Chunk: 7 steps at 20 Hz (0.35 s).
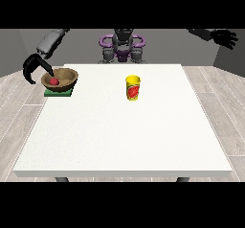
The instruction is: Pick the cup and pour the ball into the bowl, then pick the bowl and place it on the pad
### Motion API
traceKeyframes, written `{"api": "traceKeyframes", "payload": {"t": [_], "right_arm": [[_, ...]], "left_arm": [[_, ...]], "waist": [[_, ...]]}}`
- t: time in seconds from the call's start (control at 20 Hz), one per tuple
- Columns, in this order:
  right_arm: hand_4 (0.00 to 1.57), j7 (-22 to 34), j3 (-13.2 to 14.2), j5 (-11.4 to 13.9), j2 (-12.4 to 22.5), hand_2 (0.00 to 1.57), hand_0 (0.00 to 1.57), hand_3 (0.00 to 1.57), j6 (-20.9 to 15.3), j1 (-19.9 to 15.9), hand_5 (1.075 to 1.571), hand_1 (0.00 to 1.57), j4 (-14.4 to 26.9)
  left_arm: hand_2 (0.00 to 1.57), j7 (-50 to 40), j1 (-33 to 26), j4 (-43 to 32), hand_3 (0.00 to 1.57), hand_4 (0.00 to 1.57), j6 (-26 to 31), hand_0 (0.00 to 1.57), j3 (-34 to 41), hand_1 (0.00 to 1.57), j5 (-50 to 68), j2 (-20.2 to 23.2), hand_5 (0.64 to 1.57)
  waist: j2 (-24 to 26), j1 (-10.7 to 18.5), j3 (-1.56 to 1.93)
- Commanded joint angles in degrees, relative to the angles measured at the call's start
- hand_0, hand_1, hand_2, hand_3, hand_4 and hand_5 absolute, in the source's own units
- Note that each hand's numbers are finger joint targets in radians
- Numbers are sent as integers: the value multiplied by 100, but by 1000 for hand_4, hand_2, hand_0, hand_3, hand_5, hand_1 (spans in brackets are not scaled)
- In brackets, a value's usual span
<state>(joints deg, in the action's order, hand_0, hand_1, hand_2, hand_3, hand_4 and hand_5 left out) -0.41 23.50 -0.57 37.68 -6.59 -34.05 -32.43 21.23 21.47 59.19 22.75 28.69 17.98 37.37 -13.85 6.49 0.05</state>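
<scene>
A brown wooden bowl (60, 79) rests on a green pad (59, 93) near the table's left edge. A red ball (54, 81) lies inside the bowl. A yellow cup (134, 87) with a red mark stands upright near the table's middle. The hand at the view's left (33, 66) hovers just left of the bowl, its fingers and thumb spread in an arc, holding nothing; one finger reaches over the bowl's rim. The hand at the view's right (225, 37) is raised high off to the side of the table, fingers relaxed and spread.
The white table (124, 131) stretches toward the camera with a wide bare surface in front of the cup and bowl. The robot's torso (122, 47) stands behind the far edge.
</scene>
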Motion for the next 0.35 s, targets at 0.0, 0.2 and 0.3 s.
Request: {"api": "traceKeyframes", "payload": {"t": [0.0,0.2,0.3], "right_arm": [[0,57,-31,78,31,0,0,0,1,-69,1361,0,385],[269,592,-462,203,-183,0,0,99,384,-223,1378,0,-120],[476,845,-507,43,-465,0,0,0,496,-624,1434,0,-436]], "left_arm": [[0,-725,31,988,0,1007,-390,0,-593,0,-118,-546,1569],[0,-1128,-103,629,0,902,-741,0,-881,0,-320,-981,1559],[0,-1108,-239,355,0,902,-671,0,-889,0,-421,-912,1559]], "waist": [[490,100,12],[1522,-265,-6],[1967,-347,-19]]}}
